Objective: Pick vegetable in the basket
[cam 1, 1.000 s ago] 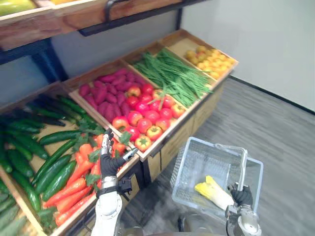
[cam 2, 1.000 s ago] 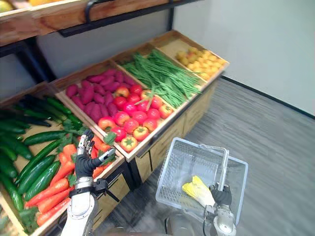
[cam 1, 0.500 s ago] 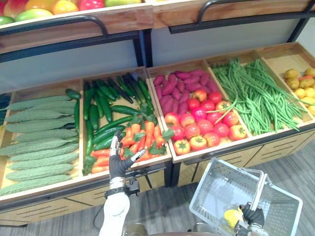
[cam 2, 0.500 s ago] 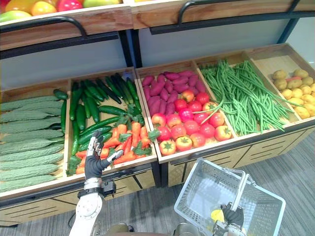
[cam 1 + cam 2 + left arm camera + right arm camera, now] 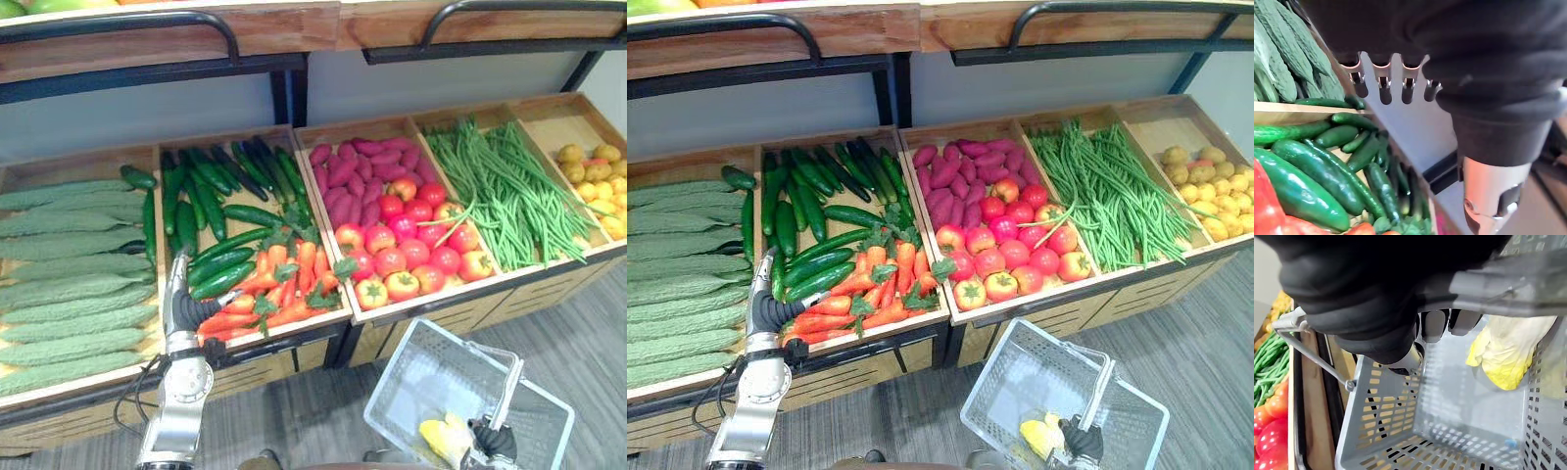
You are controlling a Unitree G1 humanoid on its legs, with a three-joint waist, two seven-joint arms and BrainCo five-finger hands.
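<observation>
Robot's left hand (image 5: 179,302): fingers straight, spread, holding nothing; carrots (image 5: 284,286) just to its right, cucumbers (image 5: 221,265) just beyond fingertips. Its right hand (image 5: 493,443): fingers curled round handle (image 5: 507,397) of one grey basket (image 5: 411,377). One yellow leafy vegetable (image 5: 443,438) inside basket, just beside right hand.

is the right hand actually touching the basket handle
Touching. The right wrist view shows the right hand with its fingers curled round the grey basket handle, no gap between them.
</observation>
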